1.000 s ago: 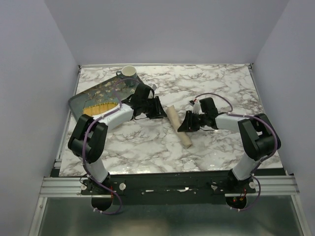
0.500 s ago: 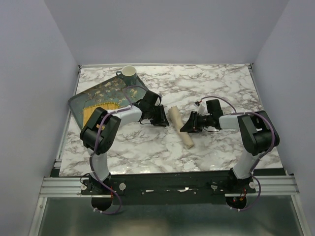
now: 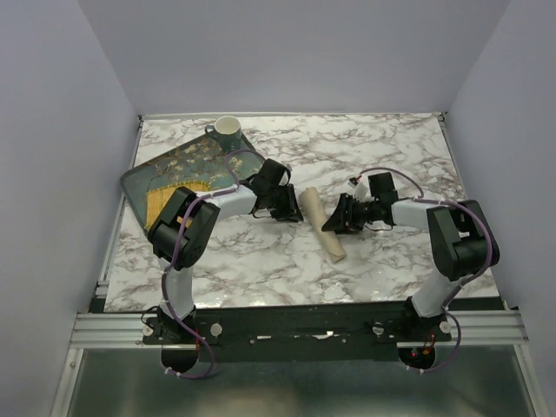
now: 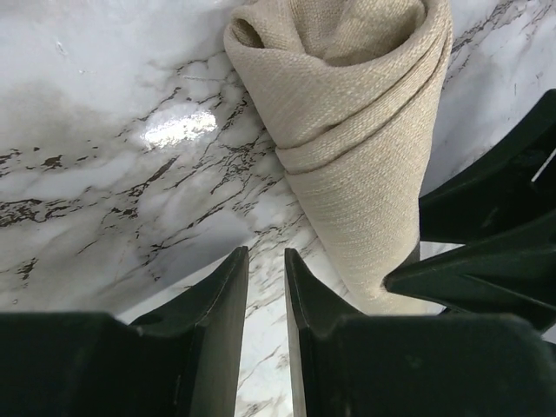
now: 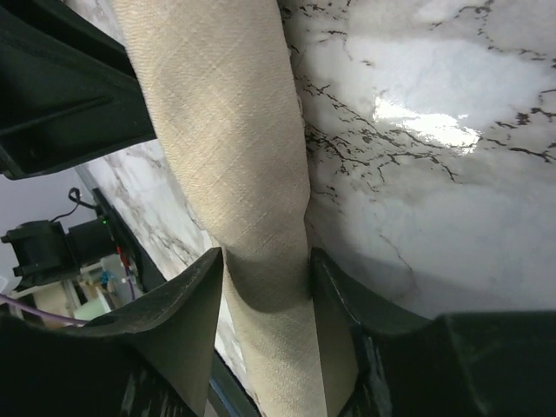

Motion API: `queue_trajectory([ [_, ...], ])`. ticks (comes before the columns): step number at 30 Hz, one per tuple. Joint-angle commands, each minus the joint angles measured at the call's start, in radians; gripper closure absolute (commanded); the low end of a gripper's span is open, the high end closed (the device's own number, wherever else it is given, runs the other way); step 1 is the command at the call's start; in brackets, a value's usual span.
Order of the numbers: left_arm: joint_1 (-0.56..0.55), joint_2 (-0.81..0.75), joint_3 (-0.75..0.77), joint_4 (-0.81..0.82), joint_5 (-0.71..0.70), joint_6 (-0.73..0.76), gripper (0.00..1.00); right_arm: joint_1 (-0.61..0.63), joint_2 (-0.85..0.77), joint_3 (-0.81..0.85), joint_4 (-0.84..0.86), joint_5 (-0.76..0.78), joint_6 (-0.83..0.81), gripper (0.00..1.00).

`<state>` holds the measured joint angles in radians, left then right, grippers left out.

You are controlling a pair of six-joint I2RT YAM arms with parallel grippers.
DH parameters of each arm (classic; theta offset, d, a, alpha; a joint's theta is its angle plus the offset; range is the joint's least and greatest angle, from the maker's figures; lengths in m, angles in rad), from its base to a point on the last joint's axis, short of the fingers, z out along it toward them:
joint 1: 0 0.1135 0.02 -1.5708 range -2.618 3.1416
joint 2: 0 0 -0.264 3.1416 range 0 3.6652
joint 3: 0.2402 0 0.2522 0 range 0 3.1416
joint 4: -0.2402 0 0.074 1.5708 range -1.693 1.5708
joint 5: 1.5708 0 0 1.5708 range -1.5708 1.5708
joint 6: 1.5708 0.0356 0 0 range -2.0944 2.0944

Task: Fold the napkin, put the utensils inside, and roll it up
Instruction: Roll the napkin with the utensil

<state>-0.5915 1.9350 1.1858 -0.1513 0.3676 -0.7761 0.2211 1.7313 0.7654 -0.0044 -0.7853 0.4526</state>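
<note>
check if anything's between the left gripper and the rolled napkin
Nothing visible does. The left gripper sits right beside the rolled napkin, with only a strip of bare marble table between its fingers and the cloth. The right gripper straddles the roll from the other side.

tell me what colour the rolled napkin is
The napkin is plain beige-tan, unpatterned; clearest in the left wrist view.

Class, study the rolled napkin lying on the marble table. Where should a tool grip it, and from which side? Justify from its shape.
Grip the napkin at mid-length, coming from above with the tool spanning its width. It is a long roll lying flat on the table; one end shows loose open folds, so pinching there might unroll it.
</note>
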Motion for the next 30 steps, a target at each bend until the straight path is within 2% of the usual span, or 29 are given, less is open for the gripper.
queue_trajectory([
  [1,-0.001,-0.04,-0.014,0.009,-0.029,0.001,0.69,-0.002,-0.087,0.07,-0.196,0.115,-0.084,0.45],
  [8,0.021,-0.117,-0.063,-0.001,-0.03,0.014,0.69,0.096,-0.167,0.178,-0.333,0.325,-0.181,0.36],
  [12,0.03,-0.156,-0.083,-0.013,-0.029,0.024,0.69,0.21,-0.158,0.273,-0.42,0.59,-0.221,0.31],
  [14,0.036,-0.189,-0.109,-0.008,-0.032,0.024,0.69,0.282,-0.142,0.332,-0.446,0.67,-0.229,0.3],
  [15,0.041,-0.197,-0.117,-0.008,-0.032,0.023,0.69,0.306,-0.116,0.353,-0.478,0.778,-0.232,0.27],
  [18,0.047,-0.226,-0.141,-0.013,-0.029,0.026,0.69,0.389,-0.043,0.44,-0.56,0.958,-0.239,0.24],
  [24,0.064,-0.272,-0.193,-0.007,-0.029,0.029,0.69,0.498,0.063,0.543,-0.615,1.148,-0.247,0.17],
  [30,0.081,-0.301,-0.219,-0.007,-0.035,0.029,0.69,0.543,0.142,0.577,-0.62,1.213,-0.25,0.17],
])
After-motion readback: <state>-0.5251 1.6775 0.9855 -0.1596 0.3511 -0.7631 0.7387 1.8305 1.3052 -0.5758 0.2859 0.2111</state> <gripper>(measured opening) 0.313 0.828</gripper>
